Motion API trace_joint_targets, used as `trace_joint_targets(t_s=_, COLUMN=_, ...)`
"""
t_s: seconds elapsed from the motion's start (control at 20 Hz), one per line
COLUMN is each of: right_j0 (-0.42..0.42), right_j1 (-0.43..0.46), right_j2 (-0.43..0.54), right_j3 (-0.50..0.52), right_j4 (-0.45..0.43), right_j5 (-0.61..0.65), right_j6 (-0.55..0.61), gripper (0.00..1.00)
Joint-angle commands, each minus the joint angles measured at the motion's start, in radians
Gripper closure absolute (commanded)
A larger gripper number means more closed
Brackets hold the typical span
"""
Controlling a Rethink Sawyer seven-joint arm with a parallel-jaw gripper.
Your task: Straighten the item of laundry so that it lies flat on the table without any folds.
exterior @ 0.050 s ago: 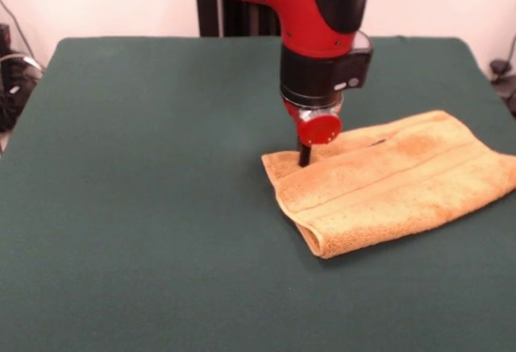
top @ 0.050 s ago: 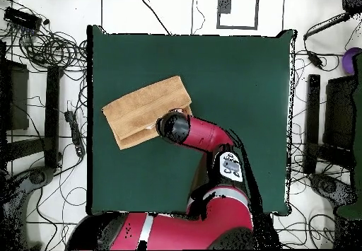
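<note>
From the front, the red and black arm's claw [exterior @ 0.050 s ago: 305,157] is down on the far-left corner of the folded orange-tan terry towel [exterior @ 0.050 s ago: 395,183], likely after its top layer; apart or together, I cannot tell. From overhead, the towel [top @ 0.050 s ago: 141,112] lies doubled on the dark green felt table [top @ 0.050 s ago: 240,78], left of centre, the wrist covering one edge.

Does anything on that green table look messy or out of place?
Only the towel: it lies doubled over, with a rounded fold along its near edge, and sits askew to the table edges. The robot's hand touches one corner. Nothing looks spilled or damaged.
</note>
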Motion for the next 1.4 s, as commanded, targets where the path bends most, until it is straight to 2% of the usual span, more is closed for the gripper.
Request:
trace_joint_targets(t_s=0.05, right_j0=-0.074, right_j1=0.182, right_j2=0.092, right_j3=0.143, right_j4=-0.137, right_j5=-0.133, right_j6=-0.072, gripper=1.0)
trace_joint_targets(t_s=0.35, right_j0=-0.144, right_j1=0.125, right_j2=0.096, right_j3=0.182, right_j4=-0.252, right_j5=-0.09, right_j6=-0.137, gripper=1.0)
trace_joint_targets(t_s=1.05, right_j0=-0.28, right_j1=0.048, right_j2=0.114, right_j3=0.246, right_j4=-0.48, right_j5=-0.061, right_j6=-0.163, gripper=1.0)
trace_joint_targets(t_s=1.4, right_j0=-0.335, right_j1=0.007, right_j2=0.136, right_j3=0.242, right_j4=-0.564, right_j5=0.014, right_j6=-0.198, gripper=1.0)
